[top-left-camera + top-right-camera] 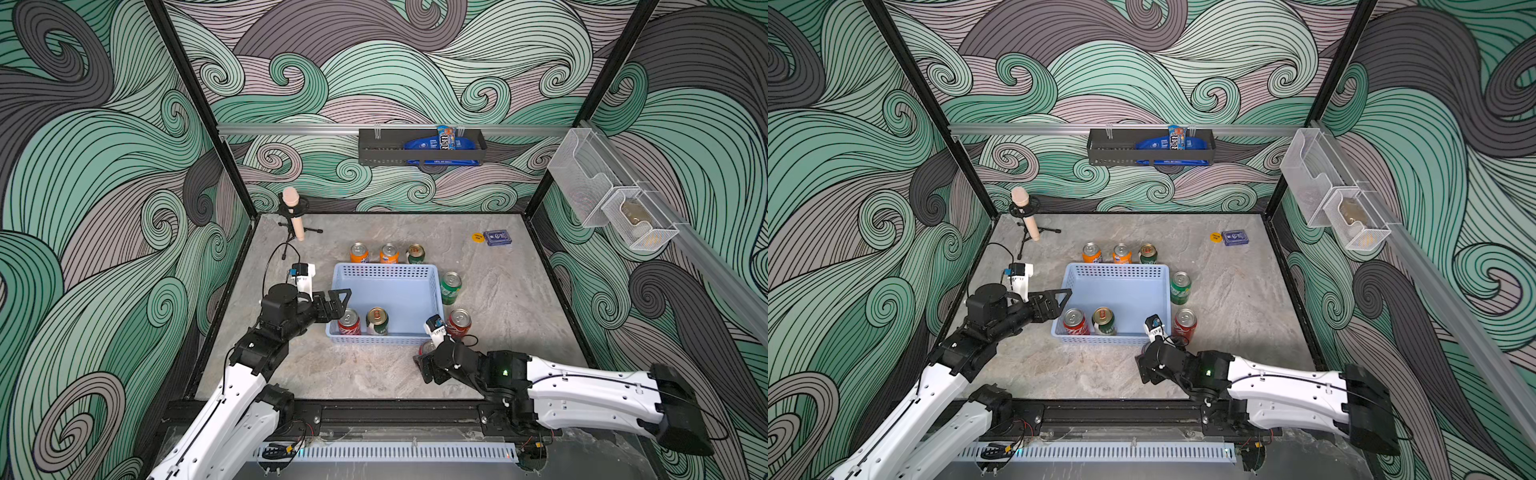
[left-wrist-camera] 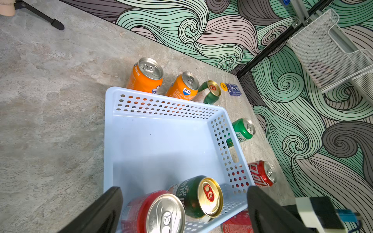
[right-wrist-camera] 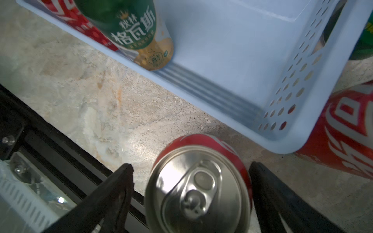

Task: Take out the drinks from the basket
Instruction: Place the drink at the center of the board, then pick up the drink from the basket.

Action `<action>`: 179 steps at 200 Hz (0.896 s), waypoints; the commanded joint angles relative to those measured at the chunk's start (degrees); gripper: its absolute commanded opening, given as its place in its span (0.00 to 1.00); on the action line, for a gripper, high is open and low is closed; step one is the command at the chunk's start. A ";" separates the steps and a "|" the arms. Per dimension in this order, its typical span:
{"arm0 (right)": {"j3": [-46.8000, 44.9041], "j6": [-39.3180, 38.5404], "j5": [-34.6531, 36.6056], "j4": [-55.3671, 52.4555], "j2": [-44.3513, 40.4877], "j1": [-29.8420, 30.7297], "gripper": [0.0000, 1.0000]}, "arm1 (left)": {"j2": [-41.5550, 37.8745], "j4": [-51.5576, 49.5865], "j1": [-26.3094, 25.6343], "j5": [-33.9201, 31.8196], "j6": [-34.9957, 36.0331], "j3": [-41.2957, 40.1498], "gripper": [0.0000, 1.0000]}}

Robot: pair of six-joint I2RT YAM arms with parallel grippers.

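The light-blue basket sits mid-table and holds two drinks at its near left: a red can and a green-and-cream can with a gold top. My left gripper hangs open over the basket's near-left corner, just above that red can. On the table stand two orange cans and a green-and-cream one behind the basket, with a green can and a red can to its right. My right gripper is open around another red can, upright before the near-right corner.
A microphone on a small stand is at the back left. A blue card box and a yellow disc lie at the back right. A black wall rack and white mesh bins hang on the walls.
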 commanded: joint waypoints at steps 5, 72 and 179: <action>2.65 0.13 2.57 0.33 -3.12 0.31 0.91 | 0.10 1.29 -0.15 -0.88 -0.29 0.76 0.99; 14.84 -3.90 -0.20 1.10 8.21 -5.77 1.00 | 3.67 -1.03 0.41 -5.59 -1.25 1.71 0.99; 29.52 -8.33 -8.78 4.43 31.66 -8.94 1.00 | 4.59 -1.21 9.78 -2.65 -0.71 2.27 0.99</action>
